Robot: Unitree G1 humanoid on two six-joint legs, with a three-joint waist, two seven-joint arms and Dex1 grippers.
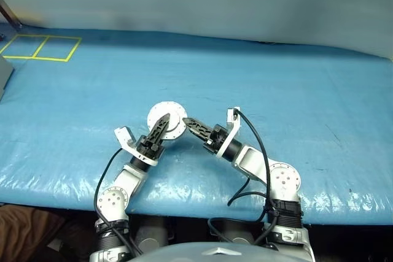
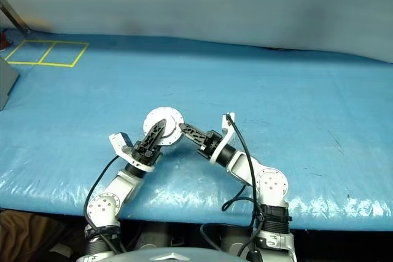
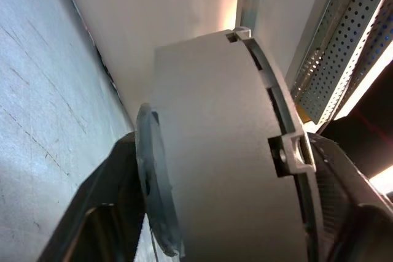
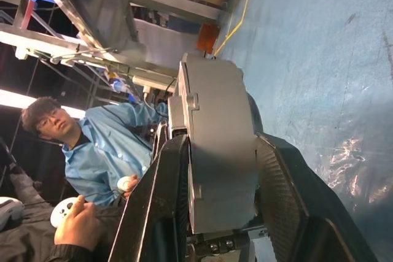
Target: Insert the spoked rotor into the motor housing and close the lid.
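Grippers meet at the housing (image 1: 167, 119), held up over the blue cover (image 1: 276, 84). Right gripper (image 1: 191, 123) clamps its grey side wall between both fingers. Left gripper (image 1: 162, 123) straddles the housing and the lid (image 3: 150, 182) against its face, jaws part-closed; firm grip I cannot tell. Judged step: closing the lid. Next calls for squeezing lid flush onto the housing.
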